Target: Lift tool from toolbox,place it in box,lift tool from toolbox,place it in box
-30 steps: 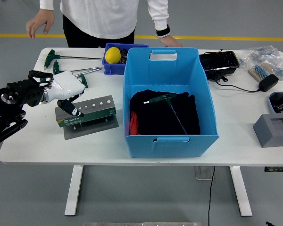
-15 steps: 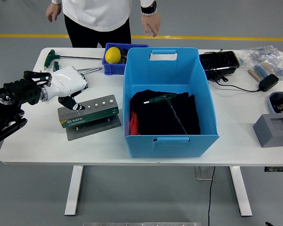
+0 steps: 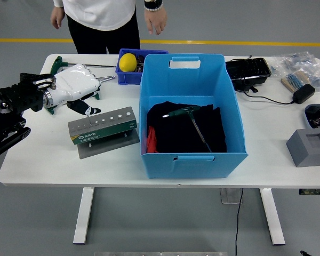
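While the green tool holder [image 3: 102, 129] sits just below and to the right of the left hand [image 3: 74, 90], its row of sockets reads empty from the head view but for one with a thin shaft in it. One green T-handle wrench [image 3: 191, 118] already lies on the dark cloth inside the blue box [image 3: 192, 109], well off to the hand's right. Two more T-handle wrenches [image 3: 77, 65] lie on the table just beyond the hand.

Change over the last second: left hand has pulled up and back from over the holder toward the table's far-left corner; holder shifted slightly to the right. Fingers are curled downward, a green bit shows under the palm, but whether it grips a tool I cannot tell.

Person's hands [image 3: 154, 20] have lifted off the far table edge and hang clear.

Judgement: first placement done; hand looks to be going for a second tool. Right arm not in view.
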Available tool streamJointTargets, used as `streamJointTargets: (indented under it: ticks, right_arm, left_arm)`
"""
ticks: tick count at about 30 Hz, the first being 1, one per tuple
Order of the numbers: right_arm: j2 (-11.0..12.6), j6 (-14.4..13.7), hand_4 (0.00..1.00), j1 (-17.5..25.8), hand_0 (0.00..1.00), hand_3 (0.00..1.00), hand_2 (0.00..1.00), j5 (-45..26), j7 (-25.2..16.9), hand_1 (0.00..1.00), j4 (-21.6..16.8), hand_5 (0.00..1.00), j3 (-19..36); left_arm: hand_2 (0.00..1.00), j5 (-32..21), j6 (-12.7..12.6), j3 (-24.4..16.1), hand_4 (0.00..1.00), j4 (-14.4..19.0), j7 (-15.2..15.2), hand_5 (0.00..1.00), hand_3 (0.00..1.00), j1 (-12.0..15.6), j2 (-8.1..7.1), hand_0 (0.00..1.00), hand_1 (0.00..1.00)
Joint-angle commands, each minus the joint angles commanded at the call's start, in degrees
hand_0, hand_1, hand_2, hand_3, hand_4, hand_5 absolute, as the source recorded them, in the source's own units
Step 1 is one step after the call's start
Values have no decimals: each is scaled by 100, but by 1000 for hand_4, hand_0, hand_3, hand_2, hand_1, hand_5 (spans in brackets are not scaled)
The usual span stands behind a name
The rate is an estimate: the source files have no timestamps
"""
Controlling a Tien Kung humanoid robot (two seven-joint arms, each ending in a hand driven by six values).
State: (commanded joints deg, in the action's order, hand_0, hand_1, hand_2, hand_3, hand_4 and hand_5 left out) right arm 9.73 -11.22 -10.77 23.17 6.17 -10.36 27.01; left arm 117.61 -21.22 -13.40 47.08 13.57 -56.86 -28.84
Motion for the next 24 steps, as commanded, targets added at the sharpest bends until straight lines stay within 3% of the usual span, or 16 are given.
streamJointTargets:
  ticks: [24]
  right_arm:
    - [9,2,833,2,619,572,675,-7,-4,596,4,695,-10]
  left_arm:
    - [25,-14,19,-653,792,800,18,578,25,-240,-196,154,2]
